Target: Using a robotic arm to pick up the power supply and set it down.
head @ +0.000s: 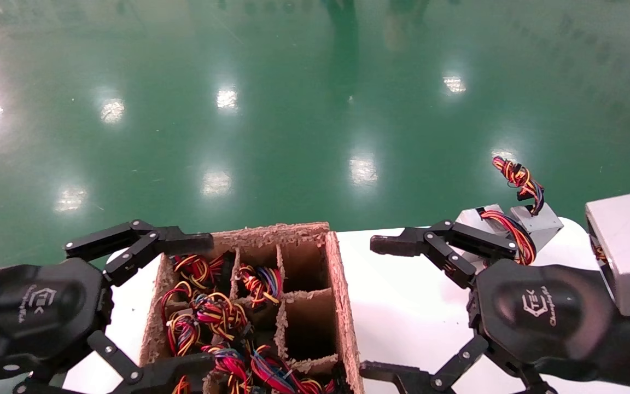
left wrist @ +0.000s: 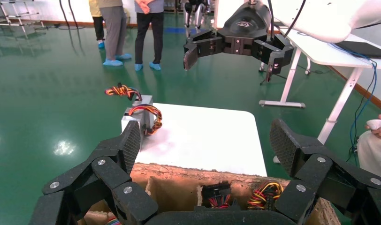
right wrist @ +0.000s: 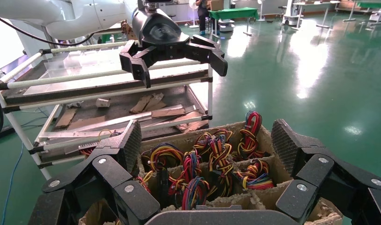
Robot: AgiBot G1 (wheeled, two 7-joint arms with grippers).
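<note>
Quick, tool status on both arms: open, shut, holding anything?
Left tool: open, empty, over the left side of the cardboard box.
Right tool: open, empty, over the white table; the power supply sits beyond it.

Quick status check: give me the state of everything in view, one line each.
Left end effector: open, empty, over the box's left side.
Right end effector: open, empty, over the table right of the box.
Power supplies: two, on the table's far right corner, wires sticking up, ungripped.
Box: open, left cells full of wired units, right cells at the far end look empty.
Table: holds box and power supplies.
</note>
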